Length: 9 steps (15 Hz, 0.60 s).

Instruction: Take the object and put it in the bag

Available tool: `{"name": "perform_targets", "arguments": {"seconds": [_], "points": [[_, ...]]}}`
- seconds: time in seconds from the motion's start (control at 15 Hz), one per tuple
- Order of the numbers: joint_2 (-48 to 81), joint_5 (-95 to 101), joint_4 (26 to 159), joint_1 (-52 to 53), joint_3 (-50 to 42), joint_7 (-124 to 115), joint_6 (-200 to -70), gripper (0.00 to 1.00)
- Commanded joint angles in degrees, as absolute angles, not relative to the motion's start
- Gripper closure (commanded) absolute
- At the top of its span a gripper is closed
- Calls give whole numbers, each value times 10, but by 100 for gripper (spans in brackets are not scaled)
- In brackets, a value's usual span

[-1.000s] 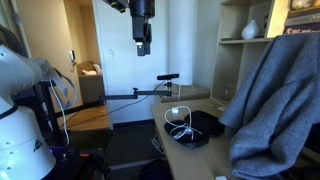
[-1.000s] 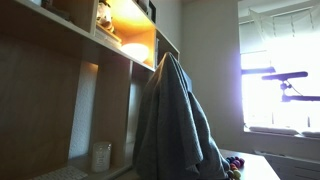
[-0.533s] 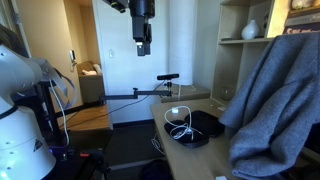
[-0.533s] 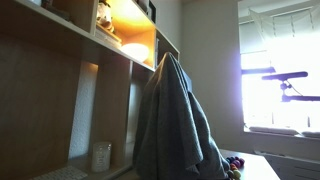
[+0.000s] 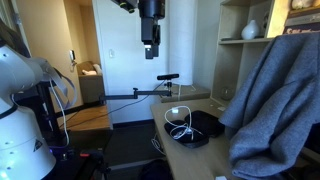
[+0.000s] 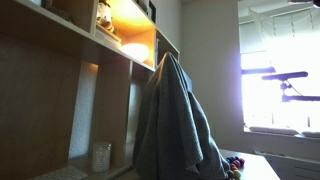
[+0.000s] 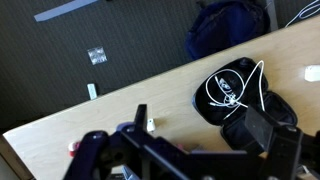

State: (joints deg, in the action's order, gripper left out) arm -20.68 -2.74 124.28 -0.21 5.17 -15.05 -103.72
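Note:
The black soft bag (image 5: 197,127) lies low on the wooden desk (image 5: 195,155), with a white cable (image 5: 180,127) coiled across it. In the wrist view the bag (image 7: 232,92) and the cable (image 7: 240,85) are at the right. A small white object (image 7: 149,125) lies on the desk left of the bag. My gripper (image 5: 151,46) hangs high in the air, well above the desk. In the wrist view the gripper (image 7: 200,125) is open and empty, with one finger (image 7: 140,118) near the small white object and the other over the bag's near edge.
A big grey cloth (image 5: 275,95) drapes over the desk's right side and also fills an exterior view (image 6: 175,120). A white item (image 5: 178,112) lies behind the bag. A blue backpack (image 7: 230,25) sits on the floor. Shelves (image 5: 255,40) stand behind the desk.
My gripper has shifted a little to the right in the exterior view, still high up. Nothing on the desk has moved.

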Motion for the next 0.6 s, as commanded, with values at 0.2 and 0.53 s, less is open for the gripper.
{"name": "perform_targets", "arguments": {"seconds": [0.2,0.53], "points": [[-114,-21,1175,-11,28,-150,-1058,0],[-71,-12,1174,-8,23,-141,-1124,0]]}}
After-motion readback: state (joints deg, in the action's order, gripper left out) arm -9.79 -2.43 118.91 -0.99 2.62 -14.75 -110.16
